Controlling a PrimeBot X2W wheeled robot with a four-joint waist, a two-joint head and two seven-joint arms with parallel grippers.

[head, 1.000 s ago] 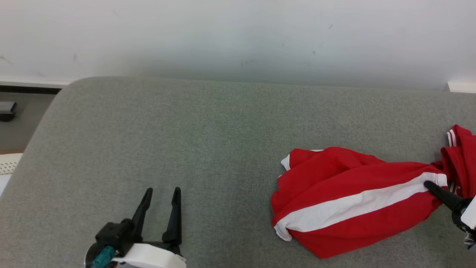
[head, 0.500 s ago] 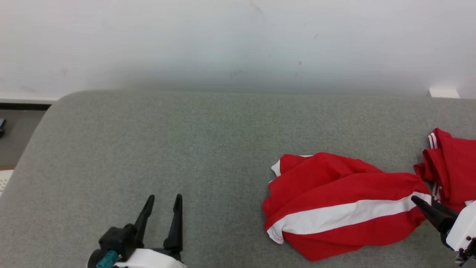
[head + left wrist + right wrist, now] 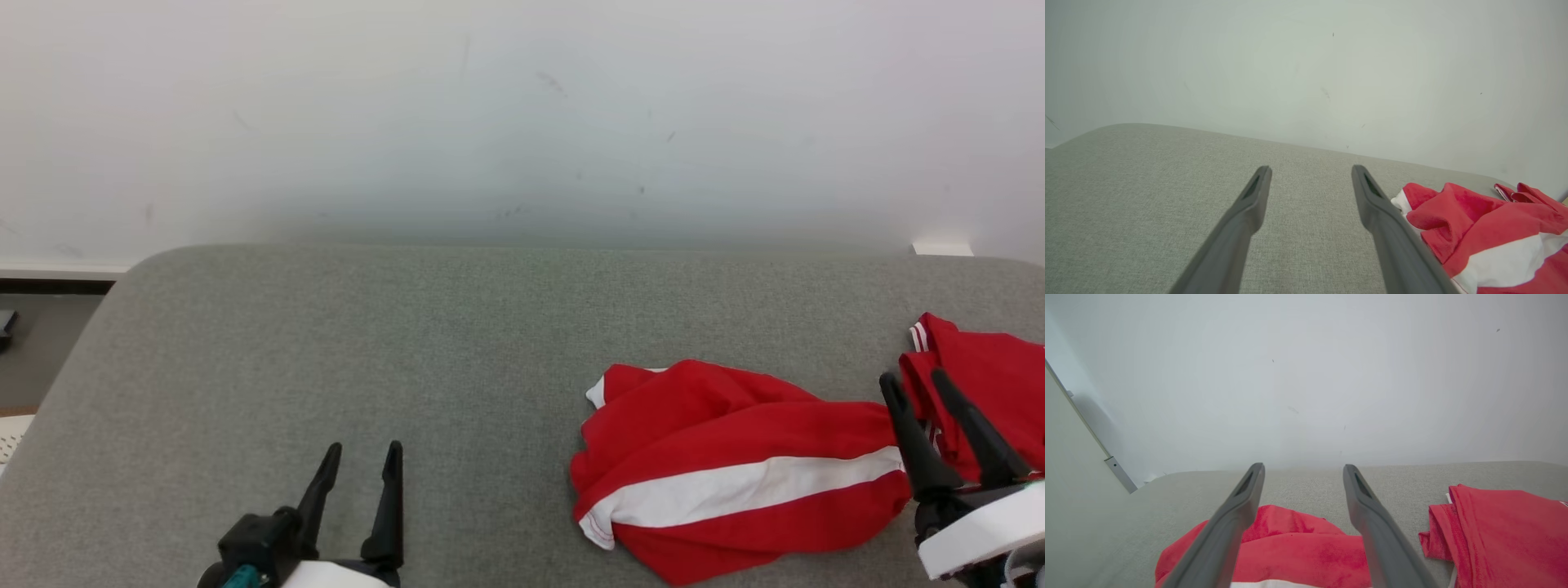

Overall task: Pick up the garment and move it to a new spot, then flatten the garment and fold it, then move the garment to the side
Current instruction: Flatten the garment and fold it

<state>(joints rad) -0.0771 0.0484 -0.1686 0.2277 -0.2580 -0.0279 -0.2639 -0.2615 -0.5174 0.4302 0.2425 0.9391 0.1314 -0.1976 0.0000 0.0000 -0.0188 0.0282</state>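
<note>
No text, label, brand, number or sign to read — not on the garment [image 3: 718,425], plain white bands on red, nor on the wall [image 3: 522,122] behind it, marked with faint scuffs only.
</note>
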